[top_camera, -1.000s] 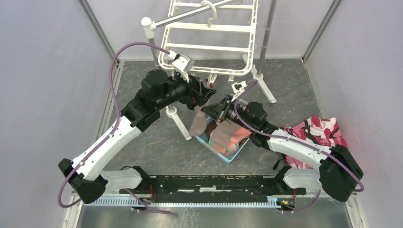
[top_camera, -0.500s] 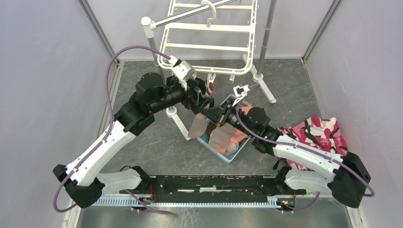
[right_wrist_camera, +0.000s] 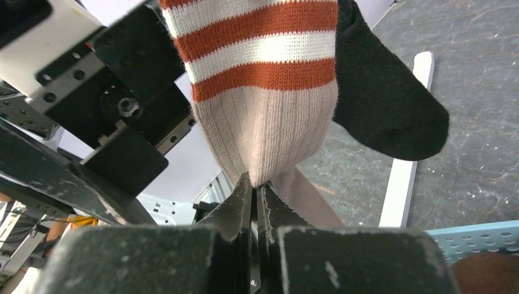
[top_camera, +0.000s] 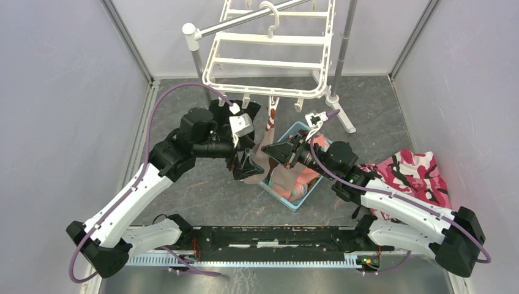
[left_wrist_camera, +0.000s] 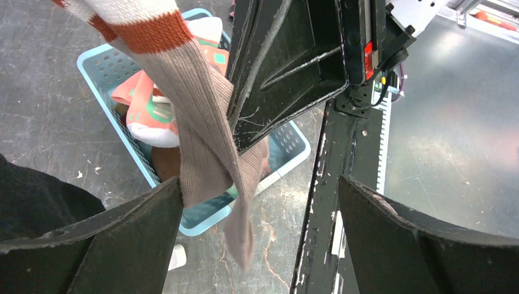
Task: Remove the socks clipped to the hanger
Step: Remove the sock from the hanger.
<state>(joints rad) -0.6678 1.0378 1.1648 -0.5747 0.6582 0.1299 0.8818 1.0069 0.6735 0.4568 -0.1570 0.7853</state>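
So the one in play is the beige ribbed sock (right_wrist_camera: 263, 122) with the orange and white bands. It hangs just below the bottom rail of the white hanger (top_camera: 269, 55), in the middle of the top view, right above the light blue basket (top_camera: 275, 193). Looks like its cuff is up at one of the little clips (top_camera: 273, 105), though I can't make out the bite itself. The right jaws are pinched closed on the plain knit just under the bands. The left jaws are spread wide and holding nothing, with the sock's lower half dangling in the gap between them in the left wrist view.

Handling-wise it's a light, floppy knit with zero stiffness, so it'll just drape off wherever you pinch it. Ribbed fabric is grippy rather than slippery, and it's stretchy, so I'd expect a pull from low down to stretch it a fair bit before the clip gives. Nothing fragile here. Worst case the knit snags or the whole hanger swings on its hook. I'd take hold high, close to the banded cuff, grab both layers and tug straight down.

Watch the black sock (right_wrist_camera: 385, 104) hanging just beside it, upper right of the right wrist view. It'd be easy to catch by accident. A few socks (left_wrist_camera: 147, 104) sit in the basket already.
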